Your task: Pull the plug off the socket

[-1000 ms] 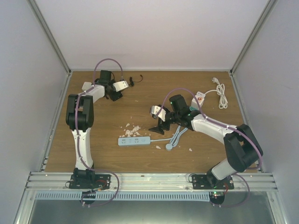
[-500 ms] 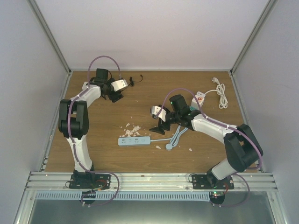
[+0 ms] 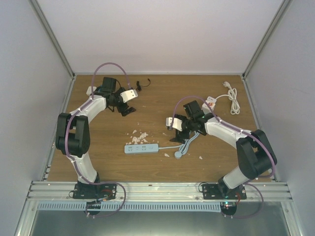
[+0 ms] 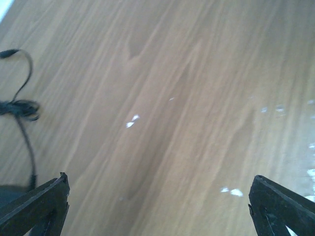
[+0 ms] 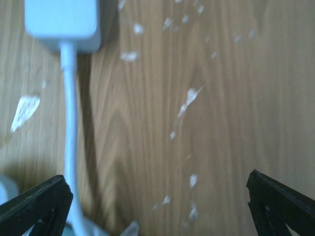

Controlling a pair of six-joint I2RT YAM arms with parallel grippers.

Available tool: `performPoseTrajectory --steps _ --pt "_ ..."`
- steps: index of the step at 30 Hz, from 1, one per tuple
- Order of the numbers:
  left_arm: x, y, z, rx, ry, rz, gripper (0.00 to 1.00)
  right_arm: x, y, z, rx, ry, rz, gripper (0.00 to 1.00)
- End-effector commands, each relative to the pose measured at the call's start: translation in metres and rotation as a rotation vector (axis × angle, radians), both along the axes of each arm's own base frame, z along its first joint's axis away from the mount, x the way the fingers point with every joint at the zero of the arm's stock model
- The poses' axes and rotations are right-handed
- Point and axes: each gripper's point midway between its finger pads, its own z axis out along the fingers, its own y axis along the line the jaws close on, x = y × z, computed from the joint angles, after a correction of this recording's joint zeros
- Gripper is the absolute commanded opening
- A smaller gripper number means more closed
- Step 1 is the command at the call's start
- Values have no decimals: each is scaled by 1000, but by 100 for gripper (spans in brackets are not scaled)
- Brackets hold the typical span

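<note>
The light blue power strip point(image 3: 141, 148) lies flat on the wooden table. Its cable point(image 3: 186, 142) loops right to a round plug point(image 3: 177, 155) lying on the table. I see no plug standing in the strip's sockets. My right gripper point(image 3: 179, 134) hovers open and empty just right of the strip's cable end. The right wrist view point(image 5: 157, 216) shows the strip's end point(image 5: 61, 22) and cable point(image 5: 69, 123) at its left. My left gripper point(image 3: 128, 110) is open and empty over bare wood, also shown in its wrist view point(image 4: 157, 211).
White crumbs point(image 3: 139, 135) lie behind the strip. A thin black cable point(image 3: 142, 84) lies at the back and shows in the left wrist view point(image 4: 19, 105). A white adapter point(image 3: 211, 102) with a coiled white cord point(image 3: 232, 97) sits at the back right.
My left gripper has risen and turned a little. My right gripper has shifted a little right and nearer, over the strip's cable.
</note>
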Motion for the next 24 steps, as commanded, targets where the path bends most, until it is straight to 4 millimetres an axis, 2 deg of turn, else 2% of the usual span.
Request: performPoseTrajectory --steps 1,5,13,17,24 --pt "-24 -26 18 -73 16 -46 99 -21 -34 -20 -160 0 109 97" --pt "-36 -37 11 -64 36 -69 99 -30 -41 -31 -205 33 165 96" --pt "-42 -39 7 -84 49 -52 99 -45 -52 -60 -266 154 181 91" --pt "-45 -38 2 -85 44 -47 99 -51 -58 -62 -250 212 141 88" --pt "-45 -39 -4 -98 57 -47 99 -60 -84 -67 -228 305 50 85"
